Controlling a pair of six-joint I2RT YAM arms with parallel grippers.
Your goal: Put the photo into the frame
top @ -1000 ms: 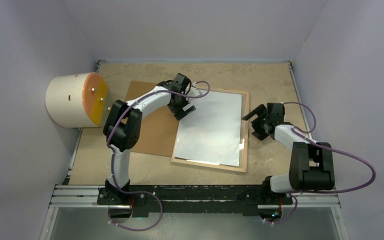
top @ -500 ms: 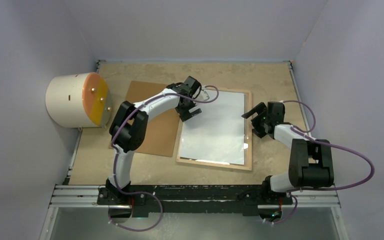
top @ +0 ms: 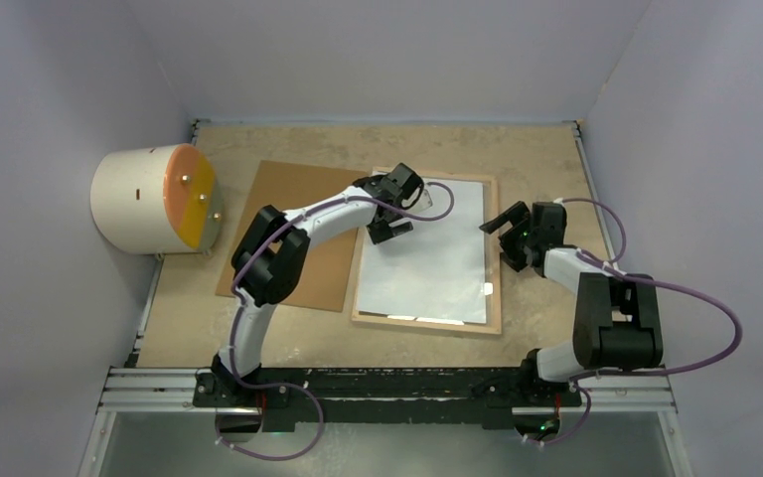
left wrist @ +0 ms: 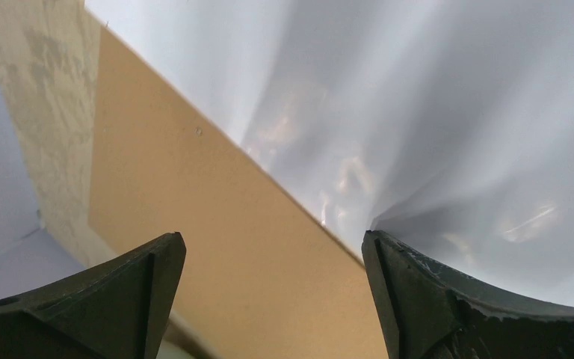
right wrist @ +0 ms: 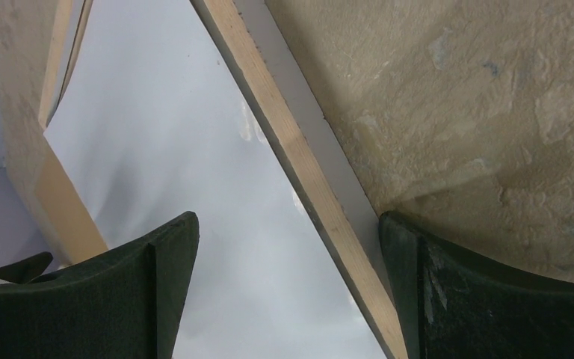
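Note:
The frame (top: 494, 298) lies wood-brown back up in the middle of the table. The photo (top: 427, 263) rests in it, plain white back up. My left gripper (top: 389, 231) hovers open over the photo's far left part. In the left wrist view, the left gripper (left wrist: 269, 239) spans the line where the photo (left wrist: 433, 112) meets a brown band (left wrist: 194, 209), and its right fingertip (left wrist: 418, 299) touches the rippled paper. My right gripper (top: 502, 241) is open at the frame's right rail. In the right wrist view, the right gripper (right wrist: 288, 218) straddles that rail (right wrist: 299, 172) beside the photo (right wrist: 164, 134).
A plain brown backing board (top: 288, 229) lies left of the frame, partly under the left arm. A cream cylinder with an orange face (top: 154, 199) stands at the far left. Purple walls enclose the table (top: 536, 149) on three sides.
My left gripper has moved right across the photo. Frame and photo have shifted a little to the right and turned squarer to the table. The right gripper has barely moved.

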